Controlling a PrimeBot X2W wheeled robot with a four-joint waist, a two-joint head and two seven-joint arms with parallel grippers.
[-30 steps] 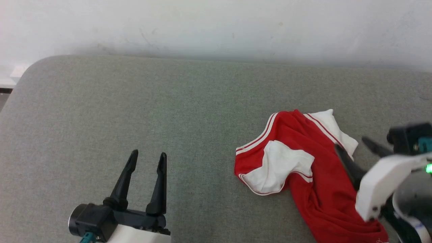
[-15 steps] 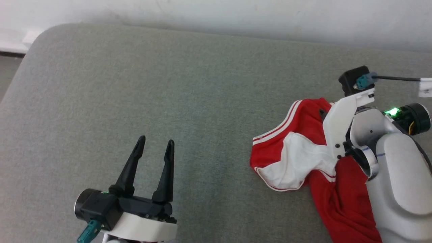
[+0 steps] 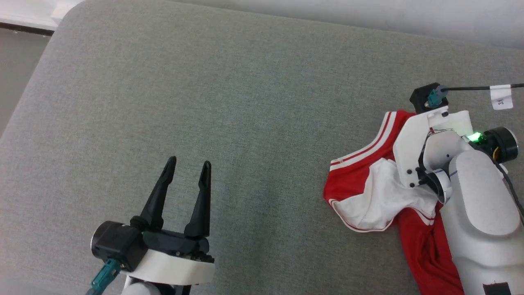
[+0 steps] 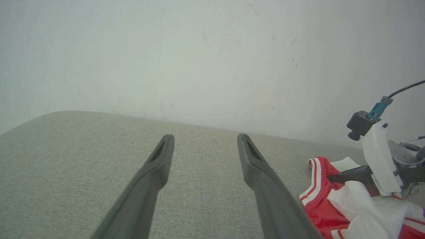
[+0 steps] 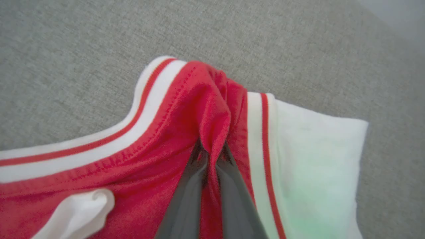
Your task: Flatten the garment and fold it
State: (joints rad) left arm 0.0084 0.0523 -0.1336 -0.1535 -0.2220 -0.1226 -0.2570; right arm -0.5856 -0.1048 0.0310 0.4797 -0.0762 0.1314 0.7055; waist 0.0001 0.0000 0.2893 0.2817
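Jaws on the right gripper (image 5: 211, 151) pinch the garment (image 5: 179, 113); those on the left gripper (image 3: 187, 166) gape wide.

Brought the right gripper (image 5: 212, 149) down onto the garment (image 3: 368, 164); closed its open fingers (image 5: 189, 186) on a red fold (image 5: 214, 113).

The light is bright, soft and even, and the far wall (image 4: 199, 49) washes out to a pale grey-white. Shadows on the couch (image 3: 245, 102) are faint. The green lamp (image 3: 474, 136) on my right wrist glows and tints the white sleeve (image 5: 315, 156) greenish. Up close, the shirt (image 5: 172, 132) and my right fingers (image 5: 186, 202) look soft and blurred. The left wrist view bows the couch's far edge. The head view is sharp.
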